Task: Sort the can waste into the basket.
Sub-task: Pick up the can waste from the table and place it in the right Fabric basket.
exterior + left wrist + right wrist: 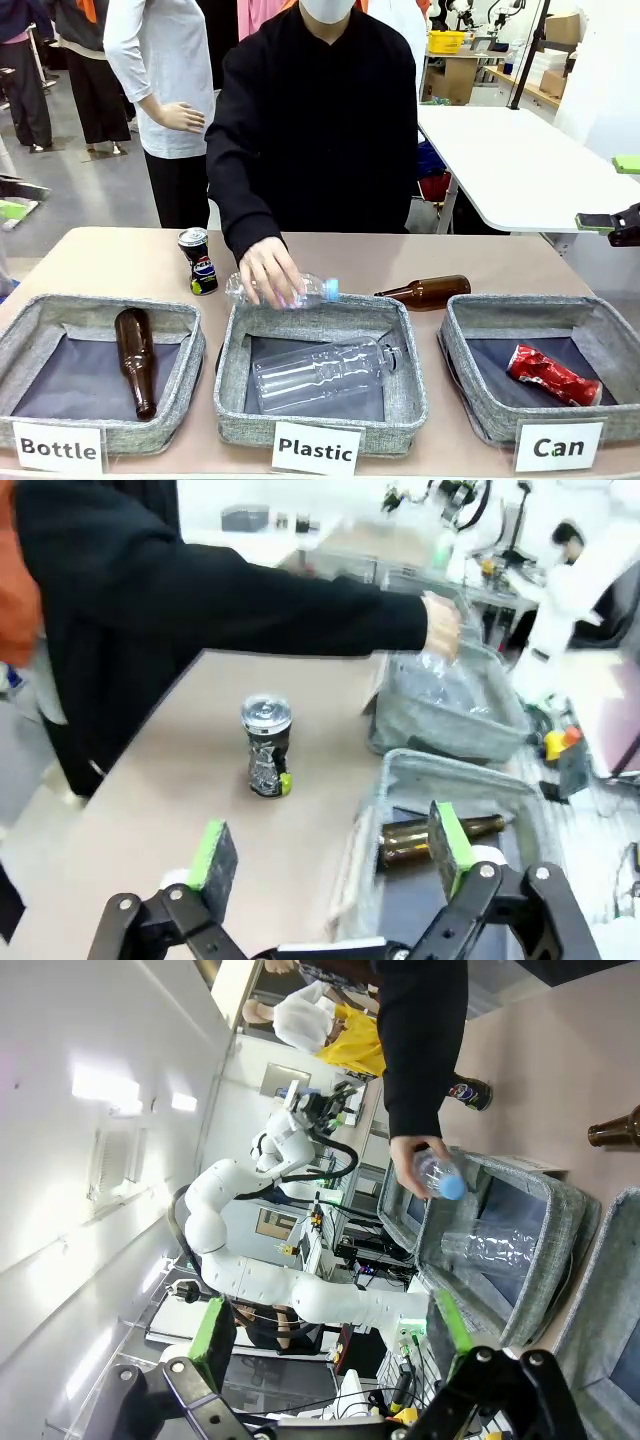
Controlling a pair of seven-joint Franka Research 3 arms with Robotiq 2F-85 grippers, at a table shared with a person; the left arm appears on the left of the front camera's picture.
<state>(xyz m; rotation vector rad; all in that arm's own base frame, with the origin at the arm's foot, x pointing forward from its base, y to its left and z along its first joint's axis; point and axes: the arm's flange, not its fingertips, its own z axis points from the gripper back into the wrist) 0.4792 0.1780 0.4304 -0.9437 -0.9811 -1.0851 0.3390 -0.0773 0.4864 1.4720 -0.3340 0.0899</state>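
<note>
A black Pepsi can (198,260) with a silver top stands upright on the table behind the left basket. It is also in the left wrist view (267,745) and, far off, in the right wrist view (470,1092). A crushed red can (553,375) lies inside the grey "Can" basket (462,335) at the front right. My left gripper (330,850) is open and empty, short of the black can and above the table's left end. My right gripper (330,1330) is open and empty, raised off the table's right side (612,193).
A person's hand (268,270) grips a clear plastic bottle (310,290) behind the "Plastic" basket (232,400), which holds another clear bottle. One brown bottle (430,291) lies on the table. A second (135,355) lies in the "Bottle" basket (20,345).
</note>
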